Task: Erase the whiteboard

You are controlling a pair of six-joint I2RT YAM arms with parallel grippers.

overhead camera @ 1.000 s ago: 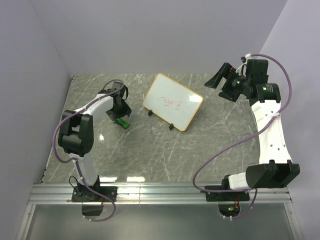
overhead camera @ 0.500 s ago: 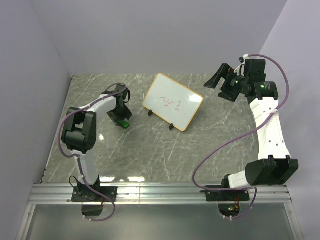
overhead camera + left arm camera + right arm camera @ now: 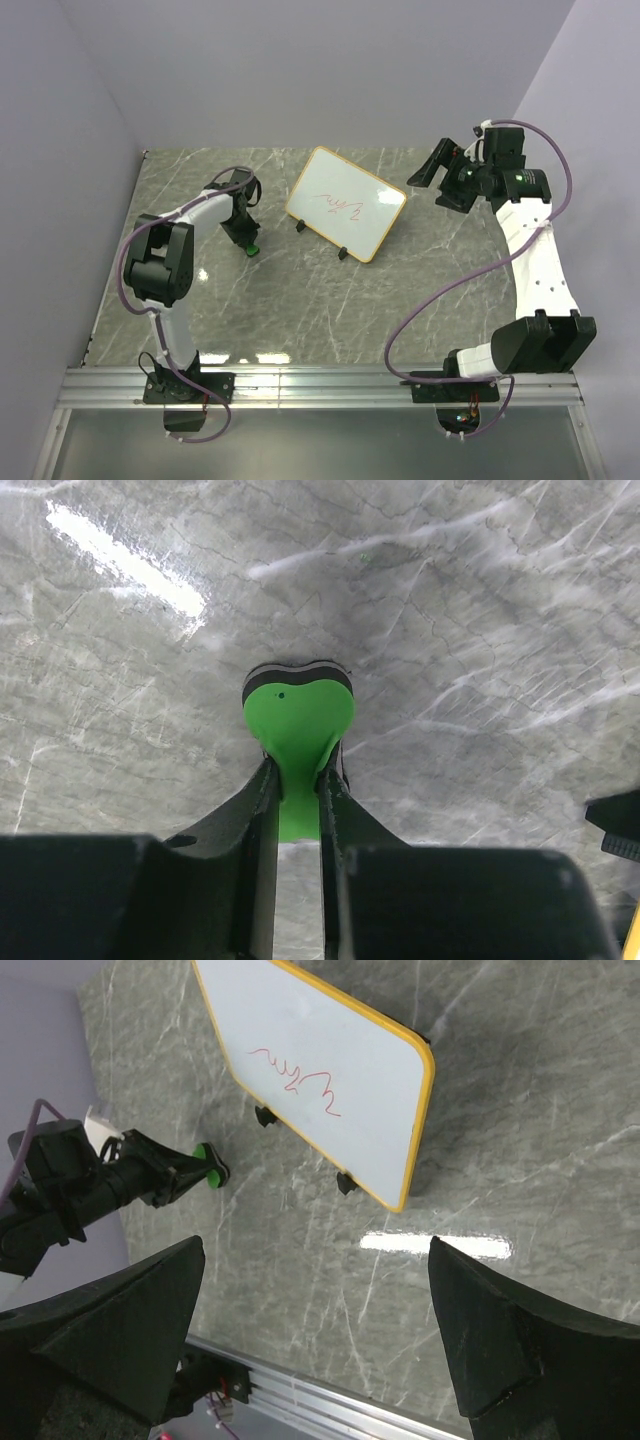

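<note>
L claw pinched tight on eraser, gripping its narrow stem, pad end resting on table. That hold leaves the wide pad free for wiping. The whiteboard stands tilted on its feet mid-table, near L claw's right, red scribble unwiped. R claw spread wide, empty, hovering off the whiteboard's right side, prob. to steady it. Next, I'd guess: lift eraser, wipe.

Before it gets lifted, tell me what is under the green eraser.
The eraser has a black pad facing the marble table; nothing else shows beneath. The pad's underside is hidden, so contact cannot be confirmed. The left claw is shut on the green handle.
</note>
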